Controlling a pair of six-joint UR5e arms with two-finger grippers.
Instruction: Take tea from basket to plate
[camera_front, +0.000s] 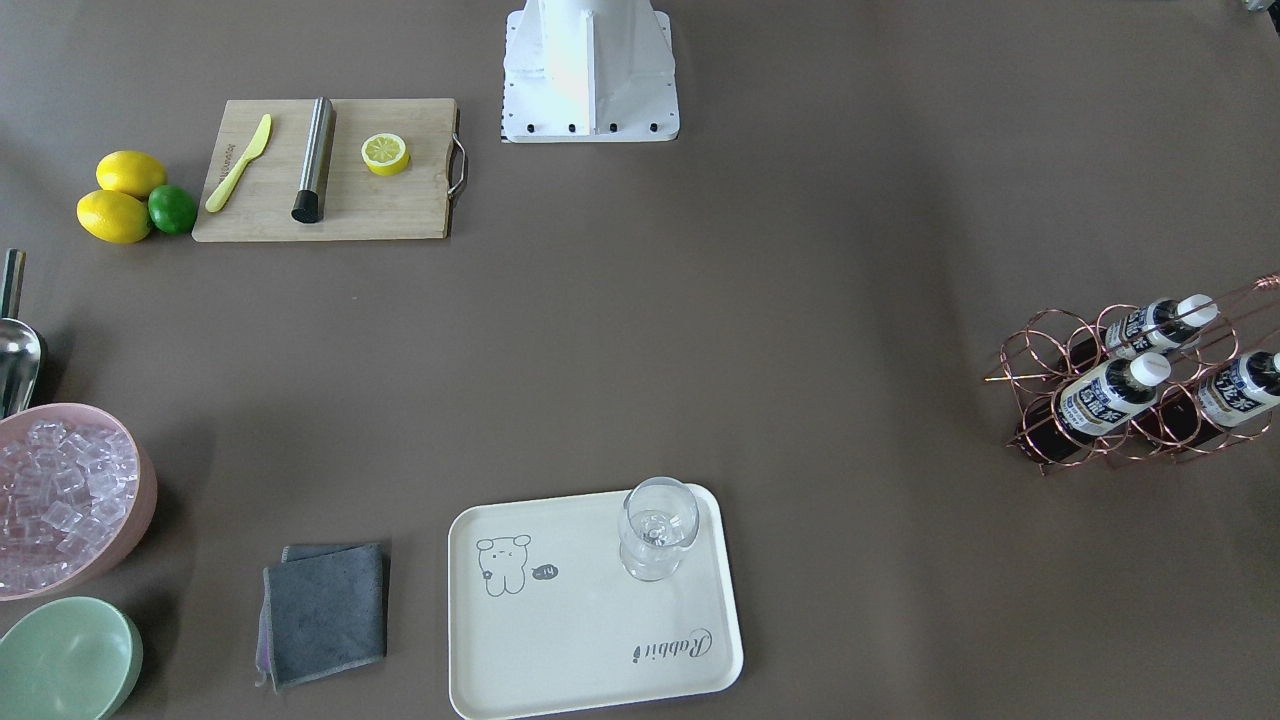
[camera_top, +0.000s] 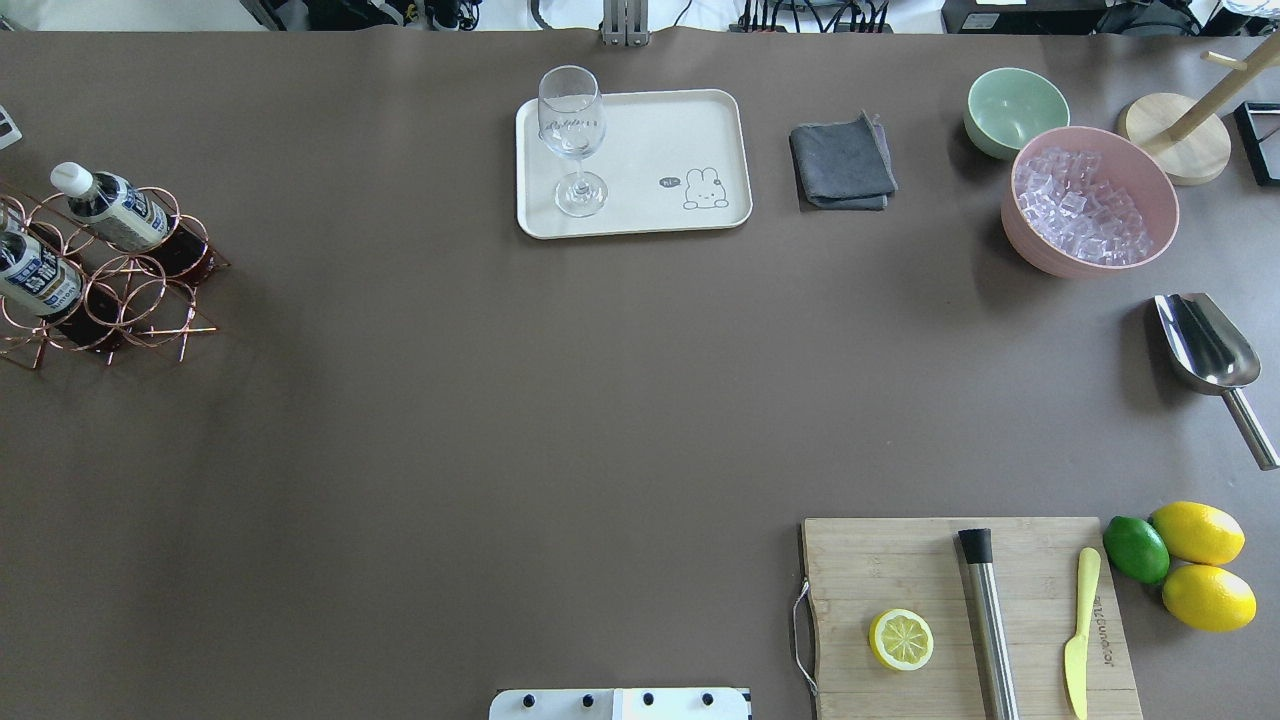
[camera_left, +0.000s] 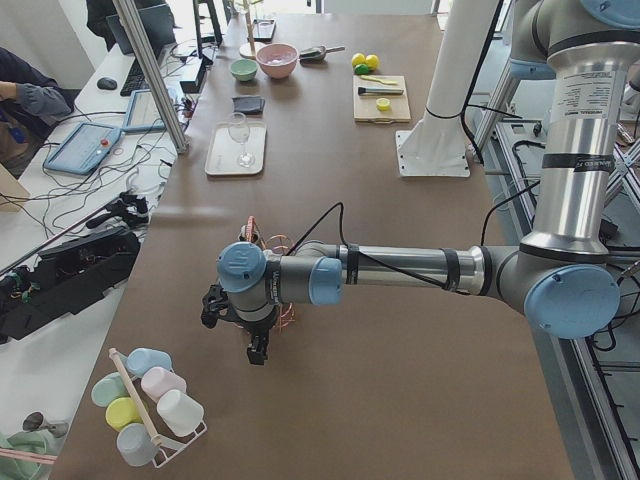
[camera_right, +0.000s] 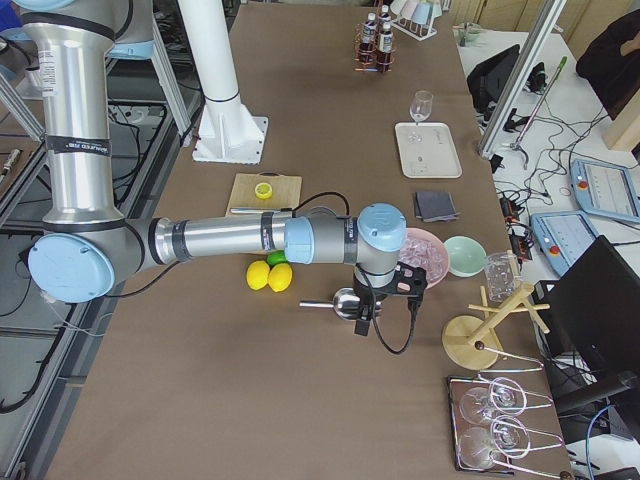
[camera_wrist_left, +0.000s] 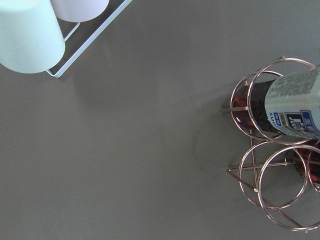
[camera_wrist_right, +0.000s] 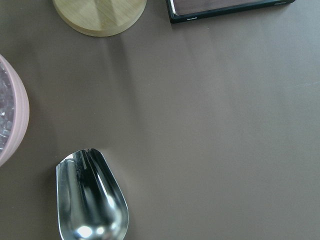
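Note:
Three tea bottles (camera_front: 1105, 397) with white caps lie in the copper wire basket (camera_front: 1040, 350) at the table's end; two show in the overhead view (camera_top: 110, 210). The cream plate (camera_front: 590, 630) with the bear drawing carries a clear glass (camera_front: 657, 527). My left gripper (camera_left: 250, 340) hangs over the table just beside the basket (camera_wrist_left: 272, 185); one bottle (camera_wrist_left: 295, 105) shows in its wrist view. My right gripper (camera_right: 365, 318) hovers over the steel scoop (camera_wrist_right: 90, 200), far from the basket. Both grippers show only in side views, so I cannot tell whether they are open or shut.
A wooden cutting board (camera_top: 960, 610) holds a lemon half, a steel tube and a yellow knife. Lemons and a lime (camera_top: 1135, 548) lie beside it. A pink ice bowl (camera_top: 1095, 200), mint bowl (camera_top: 1015, 110), grey cloth (camera_top: 842, 162) and a rack of pastel cups (camera_left: 150, 405) stand around.

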